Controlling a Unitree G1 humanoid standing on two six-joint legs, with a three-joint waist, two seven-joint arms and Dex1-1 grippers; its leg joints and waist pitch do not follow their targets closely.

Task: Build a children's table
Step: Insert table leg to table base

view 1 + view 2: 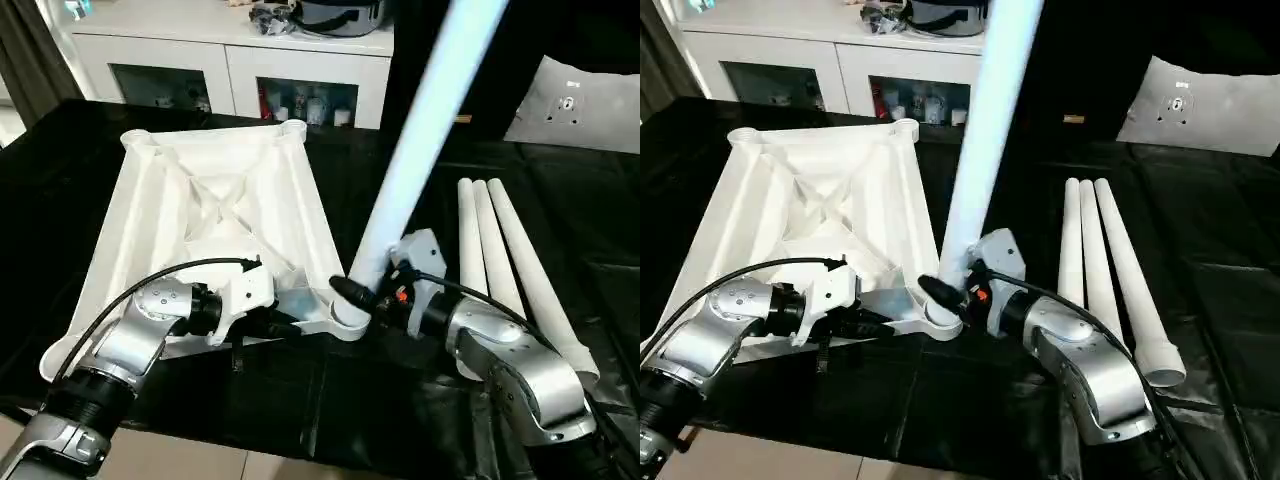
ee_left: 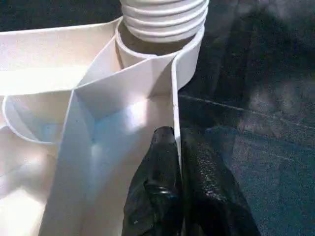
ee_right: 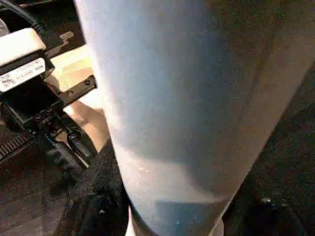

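Silver forearms frame the work. Left gripper (image 2: pixel 179 162) pinches the top's (image 1: pixel 215 200) near rim; right gripper (image 1: pixel 372 292) holds a leg (image 1: pixel 425 140) at the near corner socket (image 2: pixel 189 54), threads seemingly just entering. Three legs (image 1: pixel 505 255) lie spare toward the right edge of the black worktop (image 1: pixel 300 400). White cabinets (image 1: pixel 230 70) stand behind.
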